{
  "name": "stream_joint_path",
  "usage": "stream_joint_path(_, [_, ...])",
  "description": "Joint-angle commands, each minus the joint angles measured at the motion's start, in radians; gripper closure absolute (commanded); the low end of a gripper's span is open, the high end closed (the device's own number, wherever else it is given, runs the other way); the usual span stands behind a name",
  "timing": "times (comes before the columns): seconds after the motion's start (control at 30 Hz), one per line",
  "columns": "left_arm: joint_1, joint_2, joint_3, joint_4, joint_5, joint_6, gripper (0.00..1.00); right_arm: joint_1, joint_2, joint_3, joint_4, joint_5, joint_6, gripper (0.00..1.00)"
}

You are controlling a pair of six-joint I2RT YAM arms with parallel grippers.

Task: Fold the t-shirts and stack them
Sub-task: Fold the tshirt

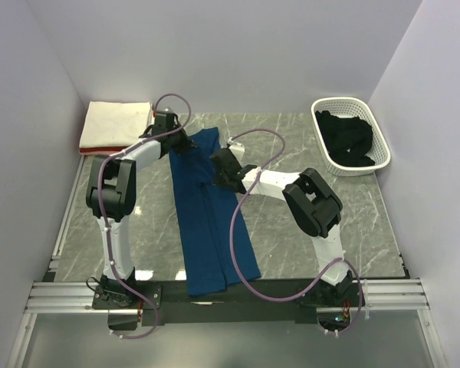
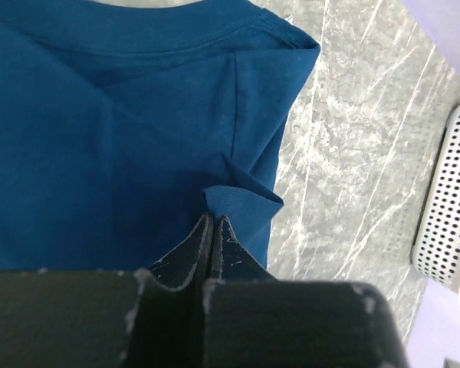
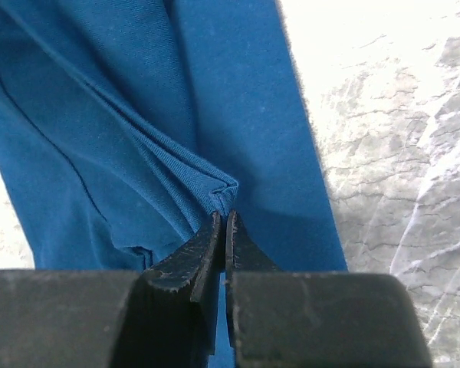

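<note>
A blue t-shirt (image 1: 211, 222) lies folded into a long narrow strip down the middle of the marble table, its collar end at the back. My left gripper (image 1: 181, 142) is shut on a small peak of its cloth near the sleeve seam (image 2: 241, 201); the left gripper (image 2: 213, 219) shows its jaws pressed together. My right gripper (image 1: 223, 173) is shut on a bunched fold of the same shirt (image 3: 215, 184), and in the right wrist view the right gripper (image 3: 224, 216) pinches that fold at its tips. Cream-white and pink-red folded t-shirts (image 1: 116, 125) are stacked at the back left. A black t-shirt (image 1: 346, 142) fills the basket.
A white lattice basket (image 1: 381, 146) stands at the back right, and the same basket (image 2: 449, 222) shows at the right edge of the left wrist view. Grey walls close in the table on three sides. A metal rail (image 1: 230, 293) runs along the near edge.
</note>
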Motion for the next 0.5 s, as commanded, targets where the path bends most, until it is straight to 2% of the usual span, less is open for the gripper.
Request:
stream_joint_path(0.0, [0.024,-0.086,-0.03,0.143,-0.048,-0.013,0.99,-0.003,-0.012,-0.027,-0.029,-0.028,0.008,0.95])
stream_joint_path(0.1, [0.027,-0.088,-0.045,0.131,-0.067,-0.013,0.99,-0.01,-0.021,-0.042,-0.018,-0.051,0.013,0.91])
stream_joint_path(0.2, [0.034,-0.092,-0.076,0.138,-0.079,-0.021,0.93,-0.021,-0.044,-0.064,-0.008,-0.071,0.011,0.86])
stream_joint_path(0.3, [0.038,-0.095,-0.082,0.125,-0.103,-0.024,0.9,-0.029,-0.087,-0.102,0.012,-0.097,0.008,0.77])
stream_joint_path(0.4, [0.049,-0.112,-0.111,0.143,-0.104,-0.032,0.8,-0.032,-0.142,-0.142,0.04,-0.125,-0.004,0.67])
stream_joint_path(0.47, [0.05,-0.12,-0.116,0.143,-0.107,-0.03,0.81,-0.038,-0.17,-0.154,0.052,-0.143,-0.013,0.64])
